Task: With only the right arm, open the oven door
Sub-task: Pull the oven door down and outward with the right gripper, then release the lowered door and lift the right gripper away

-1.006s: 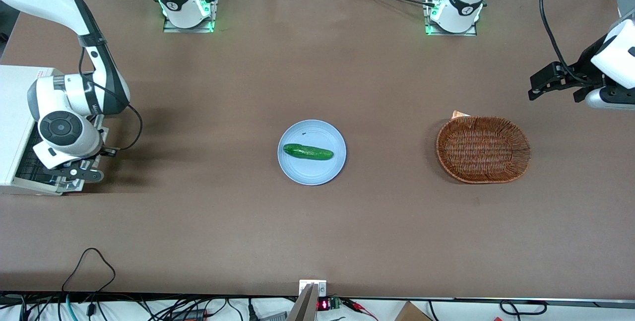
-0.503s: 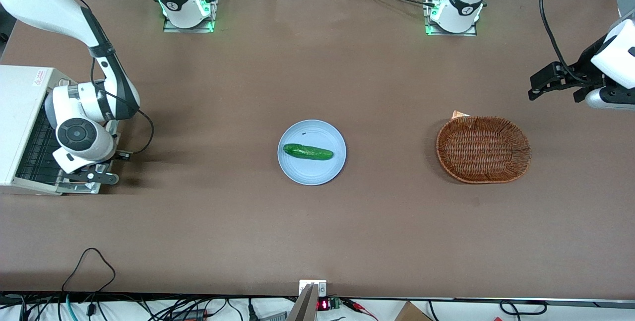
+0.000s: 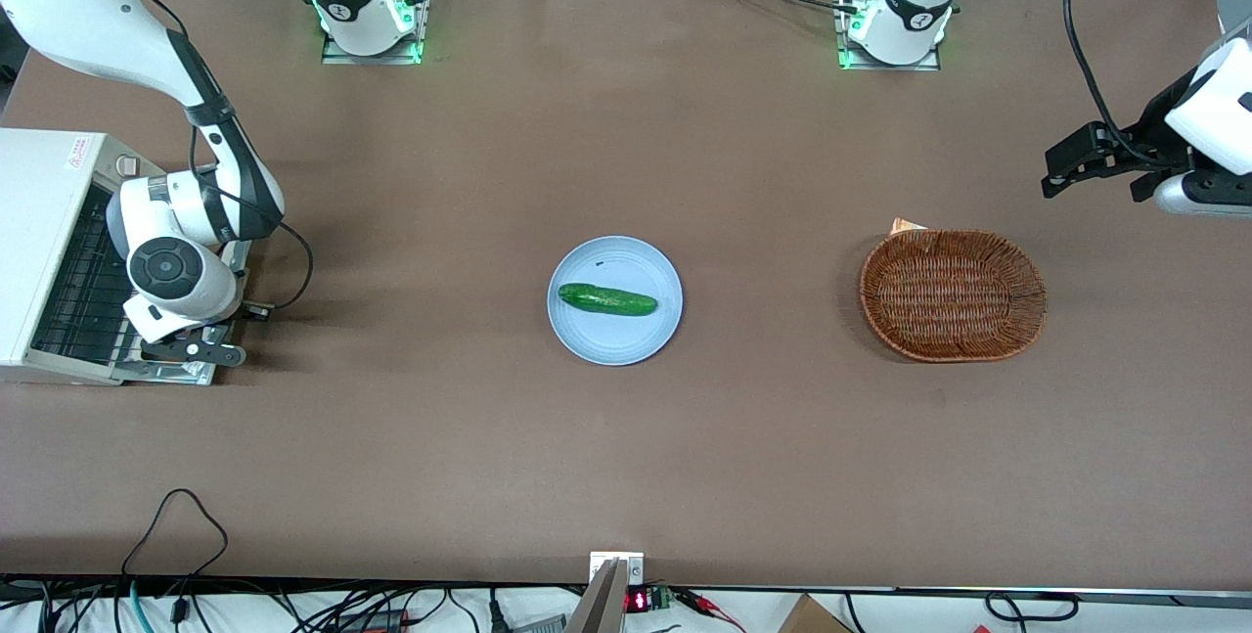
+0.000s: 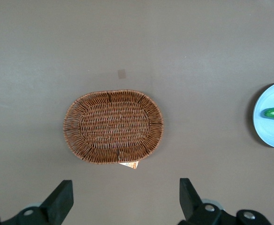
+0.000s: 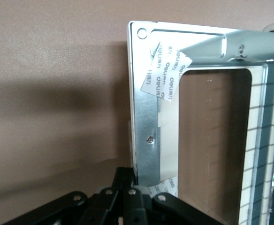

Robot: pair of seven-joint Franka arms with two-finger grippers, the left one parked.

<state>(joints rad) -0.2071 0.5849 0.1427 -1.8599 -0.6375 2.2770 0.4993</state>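
The white toaster oven [image 3: 39,183] stands at the working arm's end of the table. The oven door [image 3: 161,371] is swung down, near level with the table, and the black wire rack [image 3: 78,291] shows inside. My right arm [image 3: 181,266] hangs over the door. My gripper [image 3: 217,354] is at the door's outer edge, shut on the handle bar there. In the right wrist view the silver door frame [image 5: 145,117] with its glass window [image 5: 212,140] lies flat, and my gripper [image 5: 133,174] has its black fingers pressed together at the frame's edge. The handle is mostly hidden under them.
A pale blue plate [image 3: 641,339] with a green cucumber [image 3: 607,299] sits mid-table. A brown wicker basket [image 3: 954,295] lies toward the parked arm's end; it also shows in the left wrist view [image 4: 113,126]. A black cable [image 3: 176,516] loops near the table's front edge.
My right arm has moved away from the oven toward the table's middle, drawing the door's edge with it. The door has swung further down and more of the wire rack shows.
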